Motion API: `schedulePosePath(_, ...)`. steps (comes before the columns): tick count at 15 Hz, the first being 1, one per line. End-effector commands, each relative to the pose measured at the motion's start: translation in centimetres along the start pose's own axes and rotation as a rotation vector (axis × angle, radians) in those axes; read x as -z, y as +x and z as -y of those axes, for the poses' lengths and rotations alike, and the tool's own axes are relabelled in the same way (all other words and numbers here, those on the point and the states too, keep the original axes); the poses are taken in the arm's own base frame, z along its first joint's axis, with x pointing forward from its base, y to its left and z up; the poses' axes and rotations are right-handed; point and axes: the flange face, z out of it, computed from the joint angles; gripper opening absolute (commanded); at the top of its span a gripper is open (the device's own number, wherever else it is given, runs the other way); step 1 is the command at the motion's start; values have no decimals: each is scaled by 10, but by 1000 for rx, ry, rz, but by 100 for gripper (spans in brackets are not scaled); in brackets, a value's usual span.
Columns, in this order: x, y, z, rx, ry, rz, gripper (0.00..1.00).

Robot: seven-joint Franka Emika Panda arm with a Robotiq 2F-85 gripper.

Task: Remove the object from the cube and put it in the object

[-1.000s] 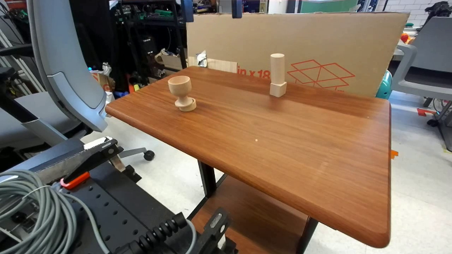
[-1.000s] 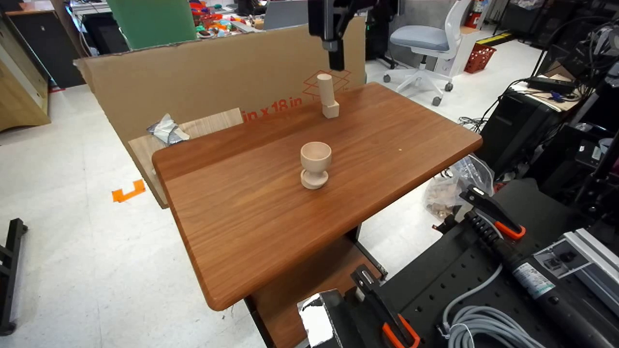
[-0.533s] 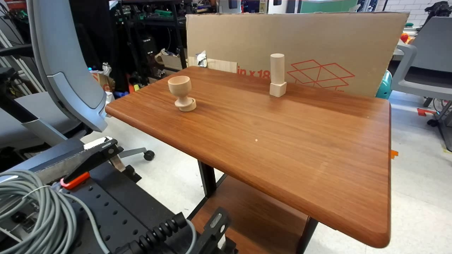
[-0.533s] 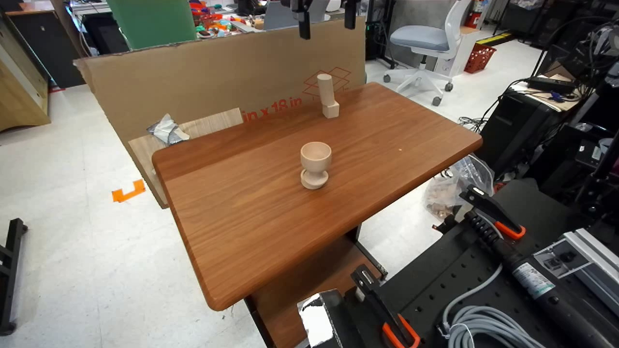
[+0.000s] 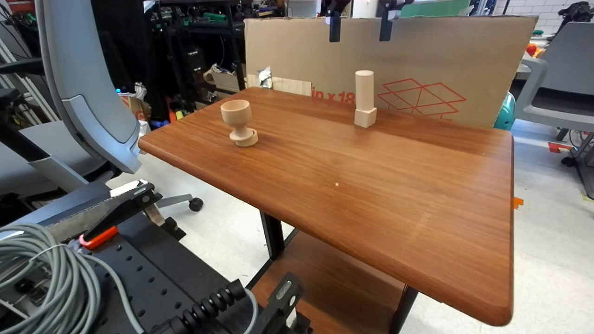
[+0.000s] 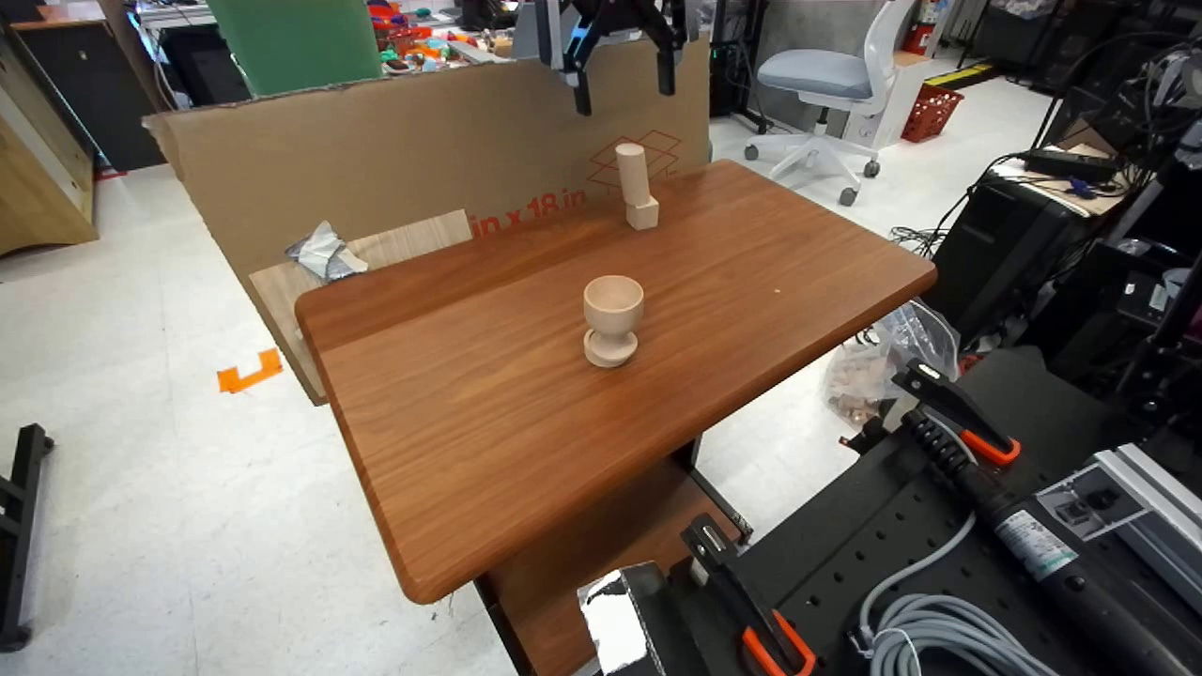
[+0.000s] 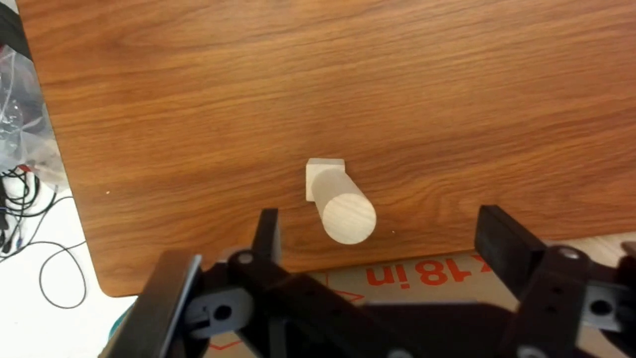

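Note:
A pale wooden cylinder stands upright on a small wooden cube near the table's far edge. They also show in an exterior view, the cylinder on the cube. A wooden cup with a stem stands off-centre on a low round disc; the cup looks empty from above. My gripper is open and empty, above the cylinder. In the wrist view the cylinder's top lies between my fingers, nearer the left one, and the cube shows behind it.
A brown wooden table carries the objects. A tall cardboard sheet stands along its far edge, close behind the cylinder. A wooden strip with silver tape is at that edge. A black perforated bench with clamps and cable is in front.
My gripper has turned so both fingers show apart. It rose and shifted right in an exterior view, then came down over the cylinder. The cup, disc, cylinder and cube have not moved.

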Motion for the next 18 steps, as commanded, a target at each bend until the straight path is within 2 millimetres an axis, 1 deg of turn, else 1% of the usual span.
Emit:
schedulePosePath(1,-12,21,-6,-62,-43,53,100)
schedulePosePath(3,-20,26,-7,-78,-57,76,100)
schedulePosePath(7,-33,34,-3,-96,-77,110,100)
schedulePosePath(13,-51,41,4,-107,-101,157,100)
schedulePosePath(14,-54,41,6,-107,-109,161,99)
schedulePosePath(15,-56,42,6,-106,-114,166,74)
schedulePosePath(16,-57,42,7,-107,-119,168,74)
schedulePosePath(17,-58,43,8,-107,-123,170,71)
schedulePosePath(18,-59,44,8,-107,-129,169,65)
